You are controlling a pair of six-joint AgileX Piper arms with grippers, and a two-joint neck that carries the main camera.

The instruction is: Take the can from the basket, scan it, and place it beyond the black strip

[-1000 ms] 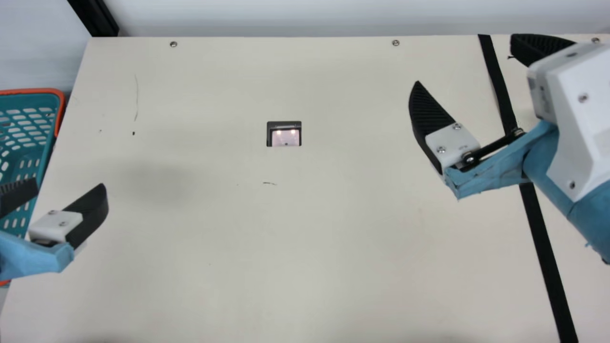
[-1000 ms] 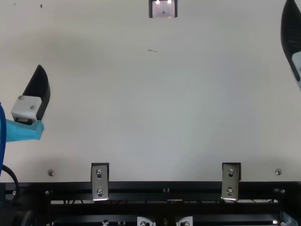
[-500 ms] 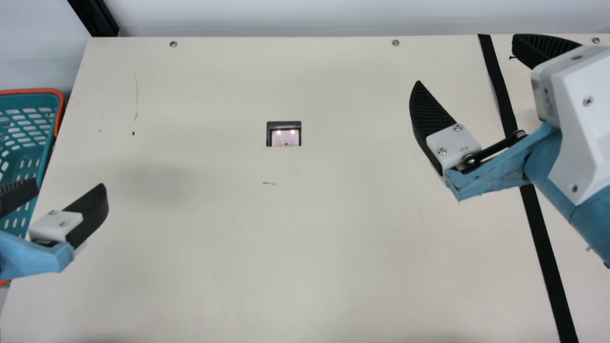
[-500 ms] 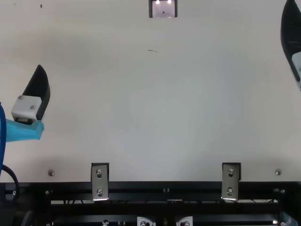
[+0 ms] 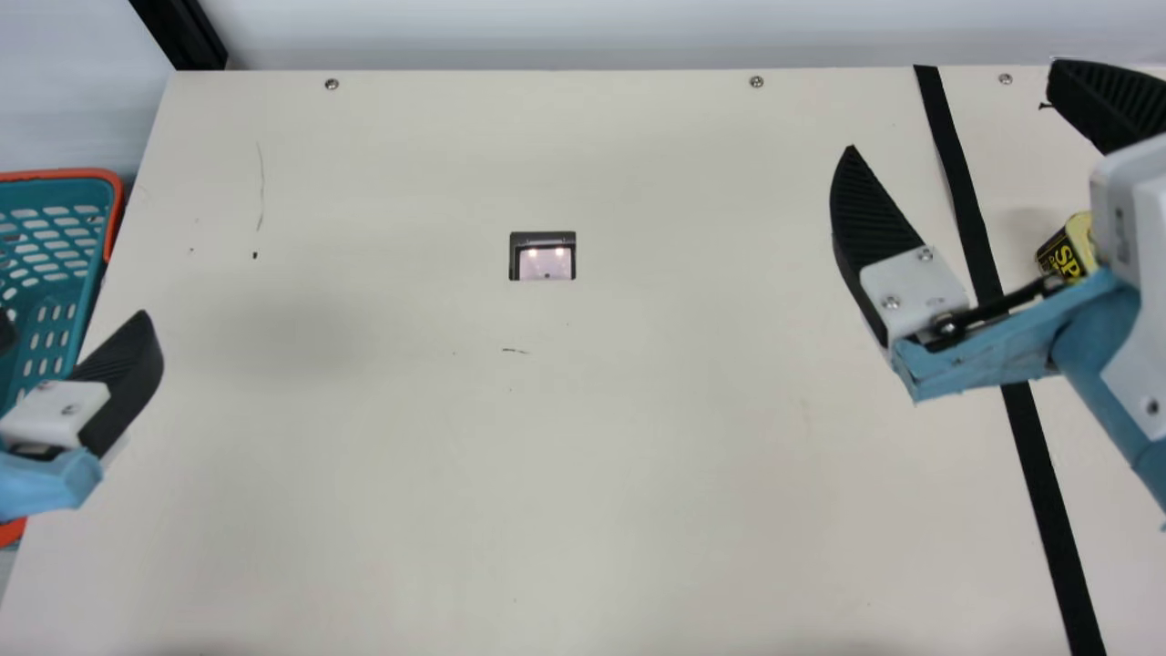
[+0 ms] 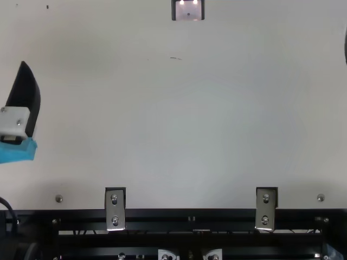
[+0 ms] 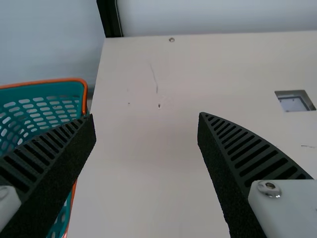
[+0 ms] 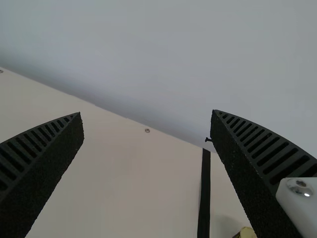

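In the main view my left gripper (image 5: 73, 321) is at the left, over the basket's edge, open with nothing between its fingers. My right gripper (image 5: 952, 109) stands open and empty, its two fingers on either side of the black strip (image 5: 1038, 456). A yellow and black can (image 5: 1064, 251) rests on the table right of the strip, partly hidden by the right gripper's body. The left wrist view shows the left gripper (image 7: 145, 116) spread wide. In the right wrist view, the can (image 8: 245, 233) peeks out beside one finger of the right gripper (image 8: 146, 114).
The teal basket with its orange rim (image 5: 117, 205) stands off the table's left edge; no item shows in its visible part. A scanner window (image 5: 545, 262) is set into the middle of the table (image 5: 547, 474). Metal brackets (image 6: 115, 208) sit along the near edge.
My right gripper has shifted to the right, uncovering part of the can. My left gripper has moved left and slightly toward the far side. Both have stayed open.
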